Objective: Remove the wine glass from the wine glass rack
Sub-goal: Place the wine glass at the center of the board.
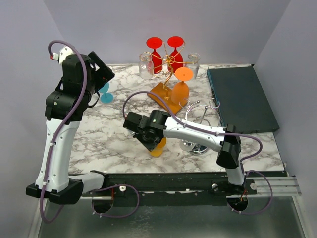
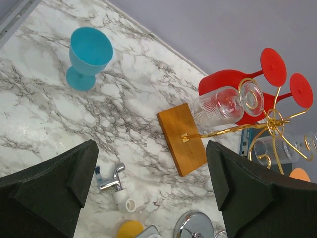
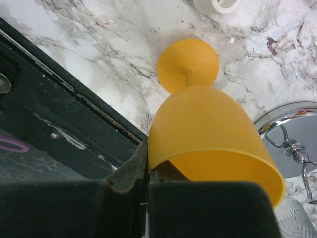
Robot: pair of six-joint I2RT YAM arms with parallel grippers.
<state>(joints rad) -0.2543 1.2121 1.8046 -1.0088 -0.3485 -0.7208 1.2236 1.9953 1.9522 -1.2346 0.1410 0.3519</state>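
The gold wire rack (image 1: 171, 62) stands on a wooden base (image 1: 163, 94) at the back, also in the left wrist view (image 2: 184, 139). Two red glasses (image 1: 165, 52), two clear glasses (image 1: 145, 67) and an orange glass (image 1: 182, 87) hang on it. My right gripper (image 1: 151, 136) is shut on the rim wall of a yellow-orange wine glass (image 1: 158, 147), one finger inside the bowl (image 3: 213, 134). Its foot (image 3: 188, 64) is down near the marble by the table's front edge. My left gripper (image 1: 101, 74) is open and empty (image 2: 153, 198), raised at the back left.
A blue wine glass (image 1: 105, 94) stands upright on the marble (image 2: 89, 57) under the left gripper. A chrome stand (image 1: 198, 144) sits right of the yellow glass. A dark teal box (image 1: 242, 99) lies at the right. A small chrome tap part (image 2: 111, 181) lies on the table.
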